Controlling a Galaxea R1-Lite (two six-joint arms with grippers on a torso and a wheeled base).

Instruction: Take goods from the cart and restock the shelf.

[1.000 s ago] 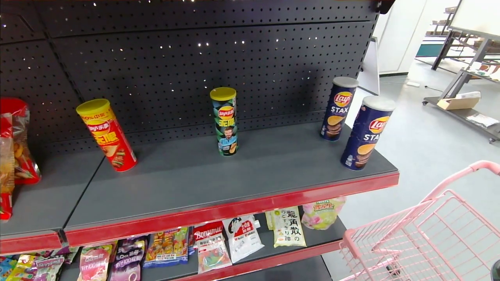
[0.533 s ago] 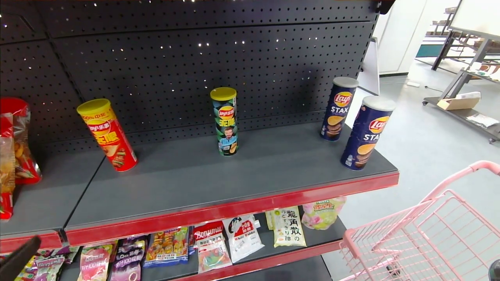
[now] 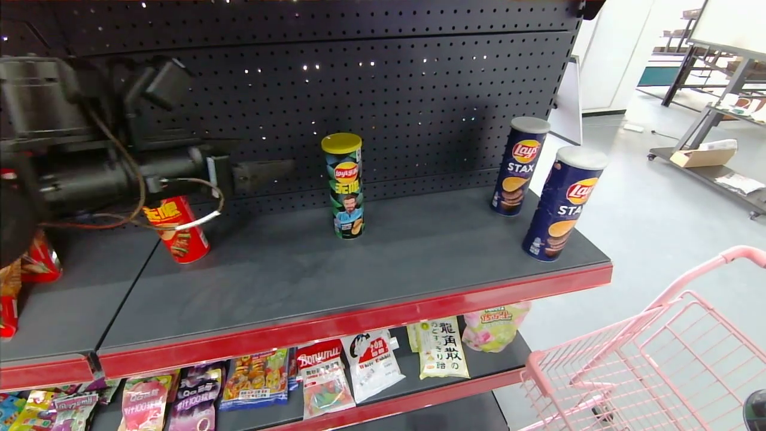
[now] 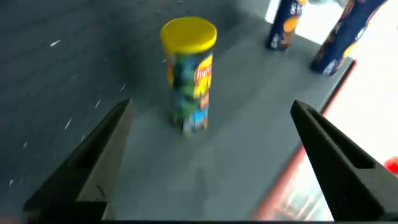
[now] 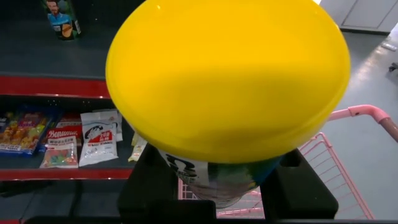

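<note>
Jaws of the right gripper [image 5: 224, 186] clamp a yellow-lidded can [image 5: 227, 74] above the cart [image 5: 364, 112], the left gripper [image 4: 211, 111] gapes wide at the green can [image 4: 188, 87] ahead on the shelf [image 3: 359, 281]; we judge the carry in hand, needing an upright set-down there.

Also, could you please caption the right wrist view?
Right gripper clamps a yellow-lidded chip can, pink cart behind.
</note>
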